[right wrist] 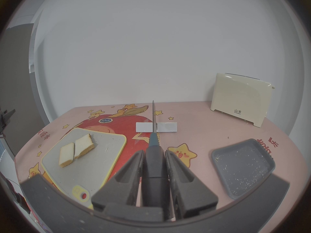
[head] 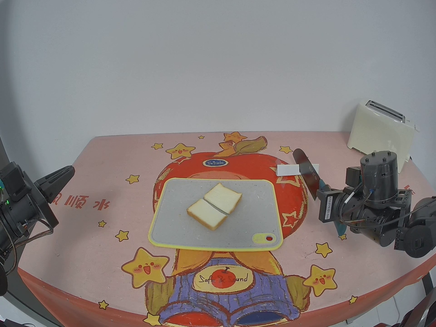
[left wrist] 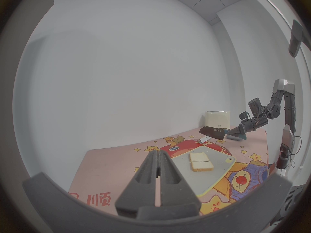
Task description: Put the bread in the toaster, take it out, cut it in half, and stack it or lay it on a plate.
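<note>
so, the cutting looks done: the bread [head: 214, 206] lies in two halves, side by side along the cut, on the board [head: 254, 196]. my right end effector [right wrist: 155, 165] is clenched on the handle of the knife [head: 308, 171], with the blade held off the bench [head: 113, 191] just right of the board, near a white strip [head: 287, 170]. my left end effector [left wrist: 157, 175] is pinched closed on nothing at the bench's left edge, well apart from the board.

i judge plating is what's left. the next move calls for laying the knife down somewhere safe, then taking one half by its edges without crushing it and carrying it to the grey tray [right wrist: 241, 165], which i take for the plate.

the tray sits on the right of the bench, so the knife-holding arm hangs between board and tray and is the main obstruction. the toaster [head: 380, 132] stands at the far right, off the route.
</note>
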Robot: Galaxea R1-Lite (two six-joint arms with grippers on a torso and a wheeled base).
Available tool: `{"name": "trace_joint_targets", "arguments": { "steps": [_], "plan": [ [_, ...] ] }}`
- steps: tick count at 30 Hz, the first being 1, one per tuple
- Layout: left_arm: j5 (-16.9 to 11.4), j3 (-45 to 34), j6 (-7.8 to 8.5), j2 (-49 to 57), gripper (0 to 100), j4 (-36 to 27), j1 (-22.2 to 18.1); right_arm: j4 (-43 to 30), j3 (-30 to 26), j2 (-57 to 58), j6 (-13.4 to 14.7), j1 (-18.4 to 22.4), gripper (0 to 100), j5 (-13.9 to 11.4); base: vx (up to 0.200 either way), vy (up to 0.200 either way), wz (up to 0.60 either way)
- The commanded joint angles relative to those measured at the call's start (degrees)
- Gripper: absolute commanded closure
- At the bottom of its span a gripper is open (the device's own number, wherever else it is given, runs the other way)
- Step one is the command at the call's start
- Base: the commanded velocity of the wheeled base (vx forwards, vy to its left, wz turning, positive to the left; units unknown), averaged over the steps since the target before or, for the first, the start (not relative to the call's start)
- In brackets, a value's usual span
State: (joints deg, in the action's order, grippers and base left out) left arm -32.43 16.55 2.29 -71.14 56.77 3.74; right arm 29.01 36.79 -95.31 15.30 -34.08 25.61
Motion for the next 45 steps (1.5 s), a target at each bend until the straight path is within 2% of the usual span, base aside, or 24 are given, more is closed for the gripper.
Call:
{"name": "trace_joint_targets", "arguments": {
  "steps": [1,12,13,26,39,45],
  "plan": [
    [0.0,0.0,-0.01,0.0,100,0.1,0.0,0.0,-0.1,-0.2,0.1,-0.1,100,0.1,0.000,0.000,0.00],
    [0.0,0.0,-0.01,0.0,100,0.1,0.0,0.0,-0.5,-0.2,0.0,-0.8,100,0.1,0.000,0.000,0.00],
    [0.0,0.0,-0.01,0.0,100,0.1,0.0,0.0,-0.5,-0.2,0.0,-0.8,0,0.1,0.000,0.000,0.00],
    [0.0,-0.1,0.08,0.0,100,0.1,0.0,0.2,-0.8,-0.1,0.0,-0.8,0,0.1,0.000,0.000,0.00],
    [0.0,-0.1,0.08,0.3,100,0.1,0.0,6.2,-2.5,0.0,-0.4,-0.8,0,0.1,0.000,0.000,0.00],
    [0.0,0.1,-0.01,0.6,100,0.2,0.0,12.0,-4.6,3.6,-1.4,-1.0,0,0.1,0.000,0.000,0.00]
  ]
}}
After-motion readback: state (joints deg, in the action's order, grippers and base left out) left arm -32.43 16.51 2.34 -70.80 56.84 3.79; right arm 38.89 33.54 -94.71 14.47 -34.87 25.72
